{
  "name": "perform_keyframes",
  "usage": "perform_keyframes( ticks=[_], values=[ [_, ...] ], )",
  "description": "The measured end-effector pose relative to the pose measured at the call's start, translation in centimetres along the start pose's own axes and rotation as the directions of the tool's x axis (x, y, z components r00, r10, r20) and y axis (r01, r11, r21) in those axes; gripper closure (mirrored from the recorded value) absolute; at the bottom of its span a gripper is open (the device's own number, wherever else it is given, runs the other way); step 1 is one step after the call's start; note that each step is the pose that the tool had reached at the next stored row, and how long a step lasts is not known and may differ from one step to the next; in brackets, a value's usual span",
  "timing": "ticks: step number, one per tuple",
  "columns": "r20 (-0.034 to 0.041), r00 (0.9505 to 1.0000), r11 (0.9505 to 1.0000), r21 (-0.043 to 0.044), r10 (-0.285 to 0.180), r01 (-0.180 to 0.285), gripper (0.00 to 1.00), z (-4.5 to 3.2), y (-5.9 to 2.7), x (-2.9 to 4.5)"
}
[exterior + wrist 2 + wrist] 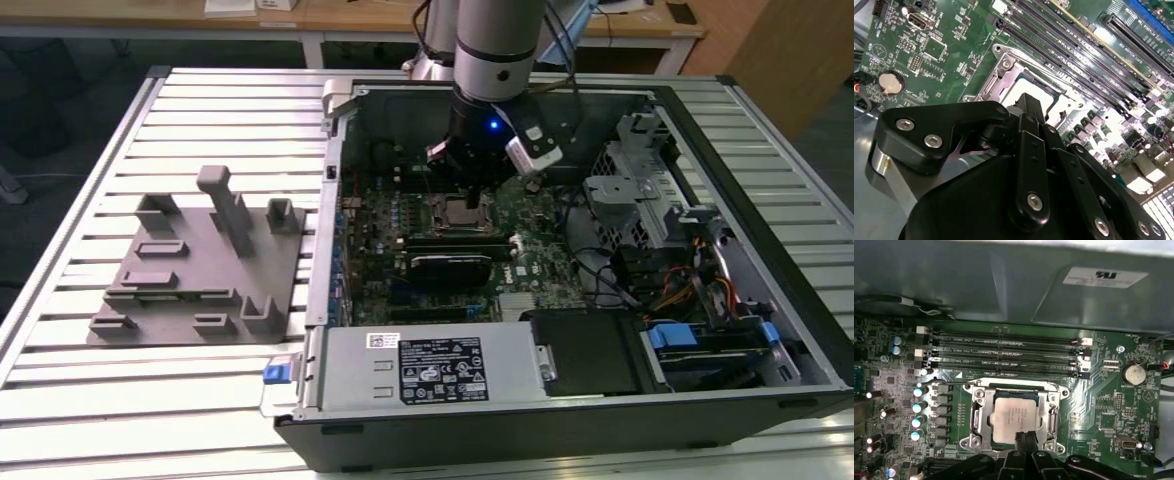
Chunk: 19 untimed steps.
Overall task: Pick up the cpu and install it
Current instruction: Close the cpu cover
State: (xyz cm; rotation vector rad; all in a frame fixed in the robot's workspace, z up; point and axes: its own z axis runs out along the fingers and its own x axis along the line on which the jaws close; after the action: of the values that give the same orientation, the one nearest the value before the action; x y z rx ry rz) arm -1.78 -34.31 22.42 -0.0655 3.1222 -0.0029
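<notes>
Cpu (463,211) is seen seated flat within the socket frame (978,415), just above centre in the exterior view, so the gripper (1025,439) is held with fingers together, empty, close over its edge.

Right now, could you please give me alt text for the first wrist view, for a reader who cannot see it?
A silvery-grey square cpu lies flat in the metal-framed socket of a green motherboard, with the black hand closed at the chip's edge. Beside the socket run long black memory slots.
</notes>
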Motion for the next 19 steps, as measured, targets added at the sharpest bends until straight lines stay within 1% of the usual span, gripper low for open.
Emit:
perform_keyframes(
  ticks=[3,8,12,16,19],
  values=[
    [-0.0001,1.0000,1.0000,-0.0015,-0.002,0.002,0.89,0.29,-0.05,0.03],
    [0.0000,1.0000,1.0000,-0.0021,-0.002,0.002,0.89,0.32,-0.04,0.13],
    [0.0003,1.0000,1.0000,-0.0037,-0.002,0.002,0.89,0.55,0.00,0.95],
    [0.0003,1.0000,1.0000,-0.0035,-0.002,0.002,0.89,1.09,0.01,1.30],
    [0.0001,1.0000,1.0000,-0.0034,-0.002,0.002,0.89,1.22,0.02,1.76]
  ],
)
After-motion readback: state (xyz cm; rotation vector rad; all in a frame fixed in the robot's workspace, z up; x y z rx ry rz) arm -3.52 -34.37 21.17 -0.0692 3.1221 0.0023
